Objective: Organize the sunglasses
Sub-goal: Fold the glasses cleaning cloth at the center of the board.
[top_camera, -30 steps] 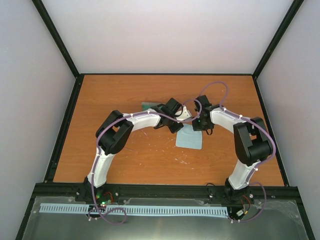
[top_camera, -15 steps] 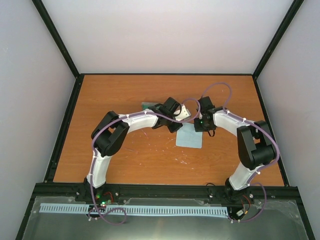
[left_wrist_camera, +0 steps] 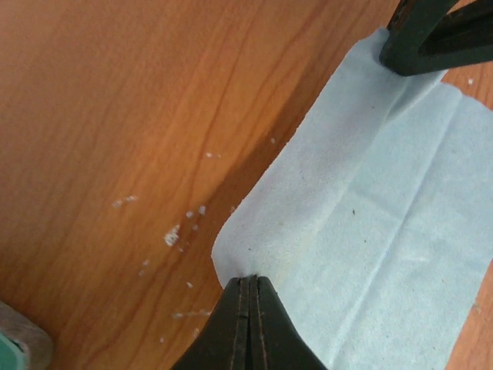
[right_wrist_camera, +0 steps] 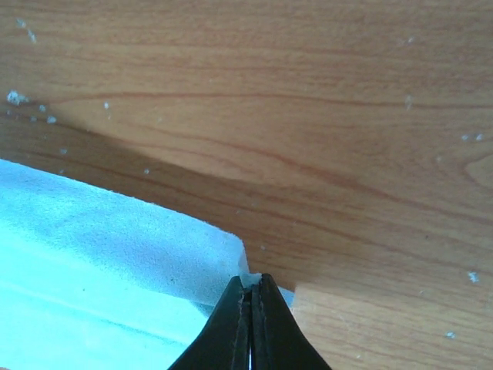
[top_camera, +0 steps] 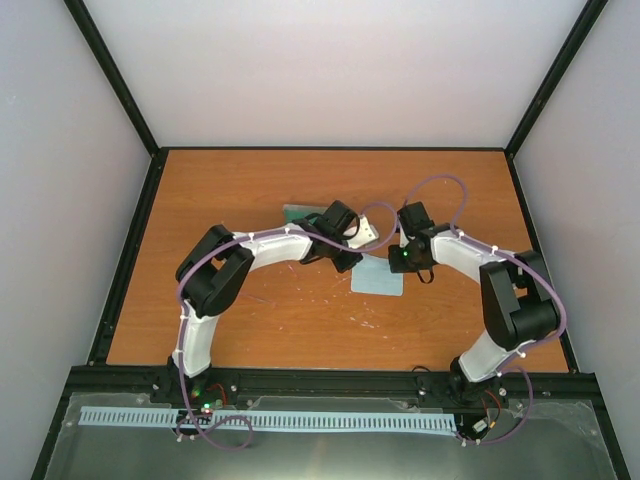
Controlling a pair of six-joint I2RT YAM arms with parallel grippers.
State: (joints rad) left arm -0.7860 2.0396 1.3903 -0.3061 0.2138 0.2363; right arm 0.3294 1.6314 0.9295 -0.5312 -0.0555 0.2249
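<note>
Blue creased cloth (left_wrist_camera: pixel 370 216) — black left gripper (left_wrist_camera: pixel 248 284)

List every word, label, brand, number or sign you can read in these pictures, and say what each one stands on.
There is no readable text anywhere.
The cloth is plain.
The table shows only wood grain and white specks.
The case is mostly hidden and shows no lettering.
The left hand and right hand carry no visible markings.
The white slotted strip has slots, not characters.
</note>
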